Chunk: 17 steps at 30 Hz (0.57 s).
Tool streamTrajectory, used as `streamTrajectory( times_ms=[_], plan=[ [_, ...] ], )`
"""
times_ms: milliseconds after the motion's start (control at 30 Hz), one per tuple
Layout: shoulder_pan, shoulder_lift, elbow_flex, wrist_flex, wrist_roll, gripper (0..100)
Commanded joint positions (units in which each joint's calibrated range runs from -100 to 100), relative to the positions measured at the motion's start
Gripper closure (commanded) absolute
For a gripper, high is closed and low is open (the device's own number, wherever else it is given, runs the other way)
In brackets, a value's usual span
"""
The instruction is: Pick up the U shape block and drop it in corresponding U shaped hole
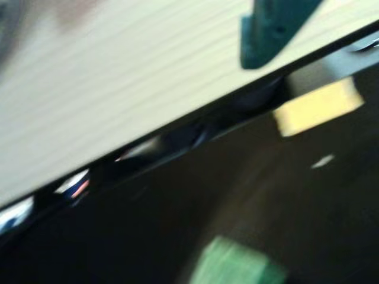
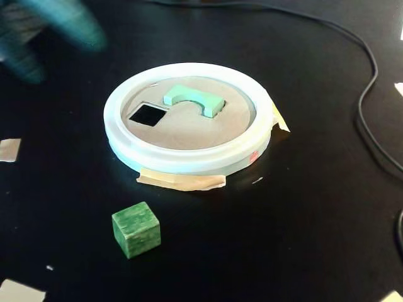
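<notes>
Fixed view shows the U block (image 2: 194,99) lying on the tan disc (image 2: 189,129) inside the white ring (image 2: 189,160), apparently over or part-way into the U hole, of which no dark opening shows; whether the block has dropped in or merely rests across the cutout cannot be told. Its long axis runs from left-rear to right-front in this view, notch facing the viewer, and the square cutout (image 2: 147,114) sits open just to its left. The fingers (image 2: 56,25) appear only as a teal blur at the upper left corner, well apart from the ring, so the block lies to their right and toward the camera. They hold nothing that can be seen, and they are spread fully open. Wrist view gives little more: one teal finger (image 1: 275,32) against a pale surface, a dark edge, and a green smear at the bottom. A darker green cube (image 2: 136,229) stands on the black bench (image 2: 302,239) in front of the ring, untouched, with a cable (image 2: 368,94) looping at right.
</notes>
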Motion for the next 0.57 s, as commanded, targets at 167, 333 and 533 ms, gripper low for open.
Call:
streamTrajectory(
  times_ms=[167,333,533],
  plan=[
    [1.10,-30.98,40.73,-17.78,0.24,1],
    [1.35,-41.10,51.84,-21.49,0.24,1],
    [1.35,-48.45,62.59,-21.99,0.24,1]
  ],
)
